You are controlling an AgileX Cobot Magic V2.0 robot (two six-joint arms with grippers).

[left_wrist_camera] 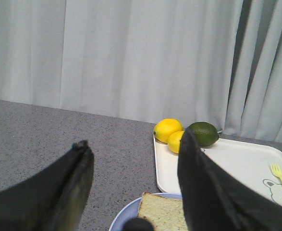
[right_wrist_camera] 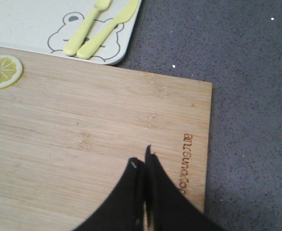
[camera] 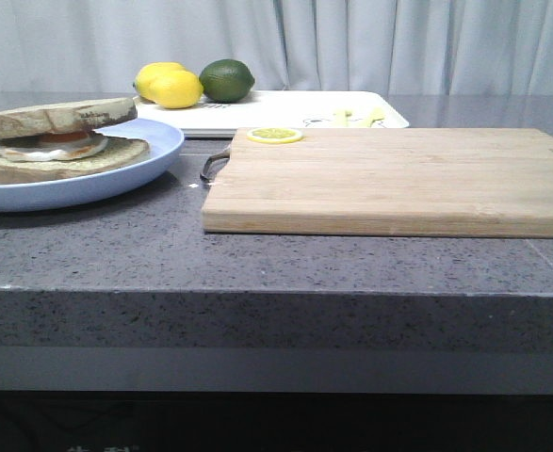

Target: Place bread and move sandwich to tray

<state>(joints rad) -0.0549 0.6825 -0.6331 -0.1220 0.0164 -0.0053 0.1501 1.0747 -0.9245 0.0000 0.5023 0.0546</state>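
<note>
The left gripper (left_wrist_camera: 133, 185) hangs with jaws spread, the bread (left_wrist_camera: 164, 212) capping the sandwich (camera: 57, 141) on the blue plate (camera: 116, 174) just below and between them. The right gripper (right_wrist_camera: 143, 166), jaws pressed together, hovers over the cutting board (right_wrist_camera: 97, 125). The tray (left_wrist_camera: 237, 161) lies beyond the left jaws. A pinch on the top slice alone could slide it off the egg.

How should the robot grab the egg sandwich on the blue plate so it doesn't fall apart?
Probably by pinching the whole brown-crusted egg sandwich top to bottom, one finger above the upper slice and one under the lower. It is loosely stacked, so a side squeeze might push the egg out. The open left gripper, already above the round pale-blue plate, is nearest.
</note>
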